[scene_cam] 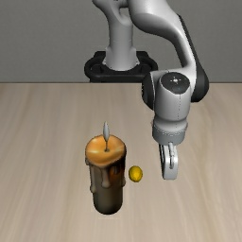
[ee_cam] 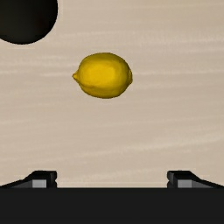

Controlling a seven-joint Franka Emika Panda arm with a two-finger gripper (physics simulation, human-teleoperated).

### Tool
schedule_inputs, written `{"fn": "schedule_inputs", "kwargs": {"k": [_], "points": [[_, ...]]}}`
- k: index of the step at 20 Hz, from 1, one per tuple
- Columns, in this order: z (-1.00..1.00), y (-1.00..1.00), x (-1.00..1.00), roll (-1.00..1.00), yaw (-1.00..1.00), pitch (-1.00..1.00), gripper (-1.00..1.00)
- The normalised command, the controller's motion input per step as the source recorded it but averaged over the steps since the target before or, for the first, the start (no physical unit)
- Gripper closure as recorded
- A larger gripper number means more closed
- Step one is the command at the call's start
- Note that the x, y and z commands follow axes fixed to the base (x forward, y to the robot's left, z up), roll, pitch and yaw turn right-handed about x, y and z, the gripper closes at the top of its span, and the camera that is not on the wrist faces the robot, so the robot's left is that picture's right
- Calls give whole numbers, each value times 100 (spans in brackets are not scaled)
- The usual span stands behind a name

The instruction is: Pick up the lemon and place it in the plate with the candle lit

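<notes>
The gripper (scene_cam: 168, 170) hangs over the table (scene_cam: 43, 123), fingers (ee_cam: 42, 178) spread wide with nothing between them. The lemon (ee_cam: 103, 75) lies just ahead of the fingertips, with bare wood on every side. The candle (scene_cam: 106, 175) stands near the lemon's far edge, apart from it.

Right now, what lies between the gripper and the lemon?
Nothing but bare wooden table. The wrist view shows it: an empty stretch separates the open gripper from the lemon.
</notes>
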Motion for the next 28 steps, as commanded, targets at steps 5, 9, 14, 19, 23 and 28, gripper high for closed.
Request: {"fn": "schedule_inputs", "kwargs": {"k": [5, 9, 14, 19, 23, 28], "points": [[-100, 0, 0, 0, 0, 0, -100], [-25, -75, 0, 0, 0, 0, -100], [0, -60, 0, 0, 0, 0, 100], [0, 0, 0, 0, 0, 0, 100], [25, 25, 0, 0, 0, 0, 100], [0, 100, 0, 0, 0, 0, 100]]}}
